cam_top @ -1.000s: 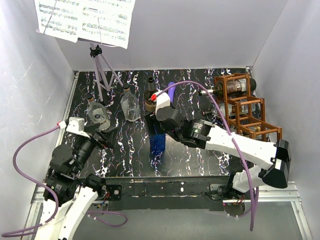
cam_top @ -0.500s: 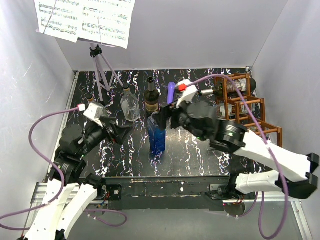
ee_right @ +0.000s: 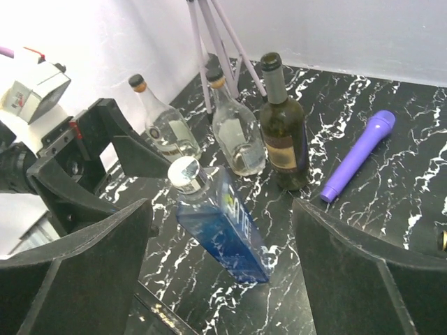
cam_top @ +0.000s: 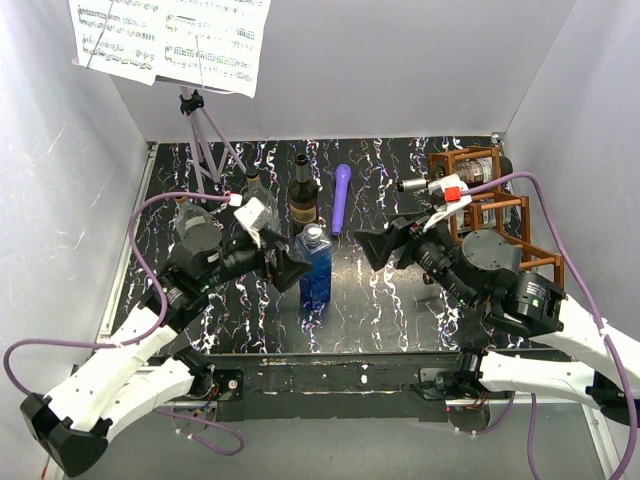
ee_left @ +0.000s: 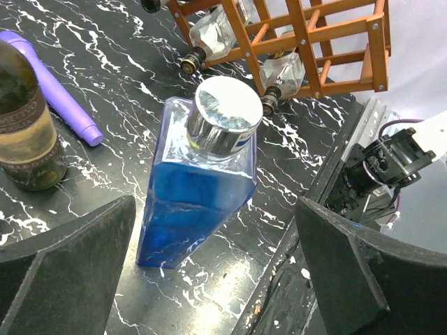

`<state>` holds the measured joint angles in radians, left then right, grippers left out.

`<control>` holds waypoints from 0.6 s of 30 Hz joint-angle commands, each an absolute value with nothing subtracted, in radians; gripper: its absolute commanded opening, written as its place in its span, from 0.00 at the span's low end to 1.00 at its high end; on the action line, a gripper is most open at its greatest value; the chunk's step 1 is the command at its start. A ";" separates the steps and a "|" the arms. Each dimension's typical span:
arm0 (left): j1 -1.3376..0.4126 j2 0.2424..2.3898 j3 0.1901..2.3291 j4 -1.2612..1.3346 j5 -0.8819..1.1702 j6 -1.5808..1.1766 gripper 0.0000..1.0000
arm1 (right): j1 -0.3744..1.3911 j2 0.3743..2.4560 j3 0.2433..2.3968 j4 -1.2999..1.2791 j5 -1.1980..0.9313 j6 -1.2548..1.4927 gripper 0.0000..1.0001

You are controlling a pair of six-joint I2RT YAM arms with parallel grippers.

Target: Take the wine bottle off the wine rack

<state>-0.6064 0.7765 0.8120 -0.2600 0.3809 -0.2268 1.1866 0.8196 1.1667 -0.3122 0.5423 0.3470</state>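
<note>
Black, white-veined tabletop between pale walls, wine rack (cam_top: 490,215) standing on it. In the rack's top, far cell, wine bottle (cam_top: 475,170) lying on its side, neck poking out of the rack leftward. Right gripper (cam_top: 390,243) just left of the rack, spread wide, holding nothing. Left gripper (cam_top: 288,268) well left of the rack, beyond a blue bottle (cam_top: 315,270), likewise spread and empty. Probably heavy, rigid, slick glass; breakable if knocked against the wood. Best taken at the exposed neck or shoulder, then drawn straight out along the cell.
</note>
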 commanded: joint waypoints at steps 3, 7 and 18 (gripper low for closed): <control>-0.672 0.853 0.802 -0.158 0.247 -0.189 0.98 | 1.190 0.764 1.121 -0.276 0.604 0.313 0.88; -0.683 0.914 0.808 -0.127 0.232 -0.181 0.98 | 1.189 0.732 1.094 -0.256 0.623 0.299 0.89; -0.733 0.937 0.813 -0.119 0.089 -0.196 0.61 | 1.189 0.690 1.031 -0.238 0.649 0.284 0.90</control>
